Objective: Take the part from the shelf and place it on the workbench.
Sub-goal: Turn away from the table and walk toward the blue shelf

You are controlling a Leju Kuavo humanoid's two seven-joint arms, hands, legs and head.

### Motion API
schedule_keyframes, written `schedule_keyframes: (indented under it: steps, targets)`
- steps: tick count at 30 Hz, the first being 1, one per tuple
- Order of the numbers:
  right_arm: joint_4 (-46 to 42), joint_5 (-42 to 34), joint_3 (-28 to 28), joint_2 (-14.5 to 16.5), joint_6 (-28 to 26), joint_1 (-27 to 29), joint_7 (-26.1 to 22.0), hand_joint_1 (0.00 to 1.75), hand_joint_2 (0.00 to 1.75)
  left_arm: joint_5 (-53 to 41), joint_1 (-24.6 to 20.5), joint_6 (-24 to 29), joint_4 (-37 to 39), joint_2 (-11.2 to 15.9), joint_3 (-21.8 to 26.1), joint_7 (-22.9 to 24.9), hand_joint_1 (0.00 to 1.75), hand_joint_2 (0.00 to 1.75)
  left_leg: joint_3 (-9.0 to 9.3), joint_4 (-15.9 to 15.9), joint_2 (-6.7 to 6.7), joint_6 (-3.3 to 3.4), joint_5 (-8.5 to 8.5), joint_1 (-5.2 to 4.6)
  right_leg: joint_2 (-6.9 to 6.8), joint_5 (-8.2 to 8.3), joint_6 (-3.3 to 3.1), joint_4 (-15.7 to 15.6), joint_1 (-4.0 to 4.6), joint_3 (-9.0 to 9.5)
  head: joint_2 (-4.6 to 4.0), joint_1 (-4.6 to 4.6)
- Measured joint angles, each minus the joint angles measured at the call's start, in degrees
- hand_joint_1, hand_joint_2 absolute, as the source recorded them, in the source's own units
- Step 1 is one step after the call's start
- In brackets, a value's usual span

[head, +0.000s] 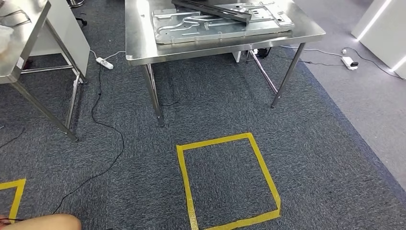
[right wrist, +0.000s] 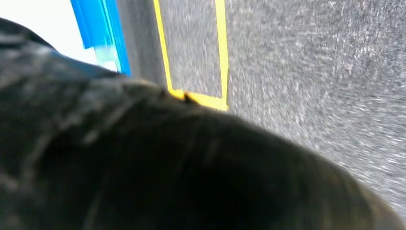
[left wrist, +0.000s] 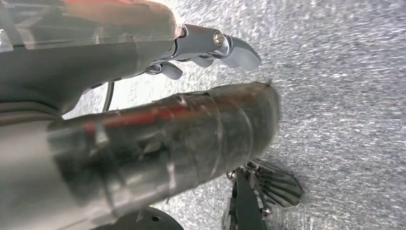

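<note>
The workbench, a steel table on four legs, stands beyond a yellow tape rectangle marked on the dark grey carpet. On the workbench top lies a flat, pressed metal part, and a darker, long metal piece rests across it toward the far side. Whether this is the task's own part cannot be told; both pieces lie flat on the workbench, well apart from either hand.

The left hand hangs over bare carpet in the left wrist view. Its thick thumb, wrapped in clear tape, runs across the picture, and the lighter fingers reach out beside it, apart from the thumb and with nothing between them. The hand is spread and holds nothing.

The right hand appears in the right wrist view as a dark blurred mass close to the lens; whether its fingers are spread or curled cannot be told, and nothing can be made out in it. Past it lie carpet, a corner of yellow tape and a blue upright edge.

To the left of the workbench stands a second steel table, with a white power strip and a black cable on the carpet between the two. Another power strip lies on the floor to the right of the workbench.
</note>
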Motion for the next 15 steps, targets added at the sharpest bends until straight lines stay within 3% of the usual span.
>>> schedule_keyframes:
  steps: [2,3,5,7,10,15]
  targets:
    - [0.0,-0.1,-0.2,0.0,0.0,0.0,0.0,0.0,0.0,0.1,0.1,-0.2,0.0,0.0,0.0,-0.4,0.0,0.0,-0.24,0.2,1.41,-0.04,-0.07,-0.1,-0.75,-1.39,0.32,4.4,-0.16,-1.77,0.0,0.0]
    - [0.0,-0.1,-0.3,0.1,0.0,0.1,0.0,0.0,0.0,0.1,0.1,-0.3,0.0,0.0,0.0,-0.6,0.0,0.0,-0.31,0.3,2.04,-0.1,-0.15,-0.1,-0.98,-0.53,0.39,3.6,-0.23,-1.05,0.0,0.0]
    - [0.0,-0.1,-0.5,0.1,0.0,0.2,0.0,0.0,0.0,0.2,0.0,-0.5,0.0,-0.1,0.0,-0.9,0.0,0.0,-0.25,0.6,3.08,-0.39,-0.41,-0.11,-2.06,2.73,0.23,-3.7,-0.26,3.24,0.0,0.01]
    - [0.0,-0.1,-0.6,0.1,0.0,0.0,0.0,0.0,0.0,0.2,-0.1,-0.6,0.0,-0.1,0.0,-1.1,0.0,0.0,-0.14,0.8,3.87,-0.91,-0.72,-0.3,-3.19,4.46,-0.34,-9.9,0.15,6.72,0.0,0.0]
    - [0.0,-0.2,-0.7,0.1,0.1,0.1,0.0,0.0,0.0,0.2,-0.3,-0.7,0.0,-0.1,0.0,-1.2,0.0,0.0,0.04,0.8,4.55,-1.6,-0.83,-0.43,-2.86,4.51,-1.04,-11.1,0.61,7.16,0.0,-0.02]
    - [0.0,-0.3,-0.9,0.1,0.1,0.2,0.0,0.0,0.0,0.3,-0.4,-0.9,0.0,-0.1,0.0,-1.3,0.0,0.0,0.05,1.0,4.27,-1.94,-1.13,-0.35,-2.48,4.66,-1.4,-11.3,0.5,7.17,0.0,-0.01]
